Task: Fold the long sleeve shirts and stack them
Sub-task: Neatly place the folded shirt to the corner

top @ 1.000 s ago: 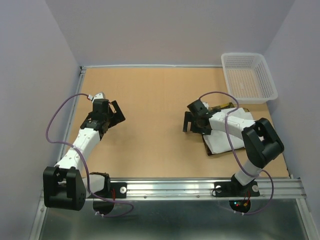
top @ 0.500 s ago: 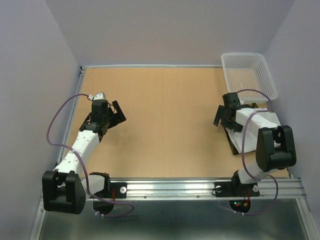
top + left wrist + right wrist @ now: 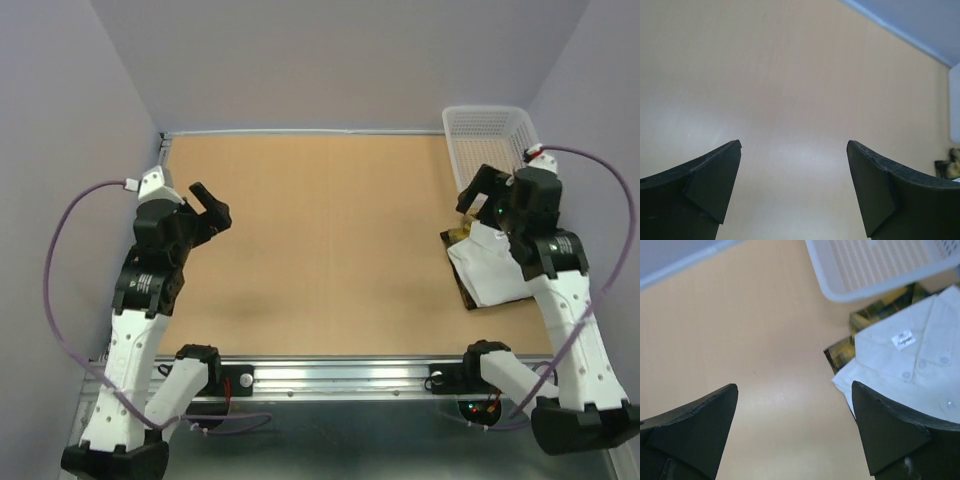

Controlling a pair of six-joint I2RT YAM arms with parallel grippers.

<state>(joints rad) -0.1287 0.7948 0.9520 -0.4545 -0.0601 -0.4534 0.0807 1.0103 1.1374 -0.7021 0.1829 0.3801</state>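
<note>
We find both long sleeve shirts in one stack on the right side of the table [image 3: 330,230], close to its right edge and just in front of the mesh basket [image 3: 453,150]. The white shirt [image 3: 492,272] lies folded on top, collar toward the basket; its neck label and buttons show in the right wrist view (the label's print is too small to read). The plaid shirt [image 3: 470,300] lies beneath, showing only as a narrow border at the stack's far left corner and along its left and far edges. Whether the plaid cloth touches the basket we cannot tell.

The right gripper [image 3: 478,192] hangs raised over the far left corner of the stack, between shirts and basket, jaws spread wide and holding nothing. The left gripper [image 3: 212,205] is raised over the left side of the table, well apart from the shirts, jaws equally wide and gripping nothing; its wrist view shows tabletop below.
</note>
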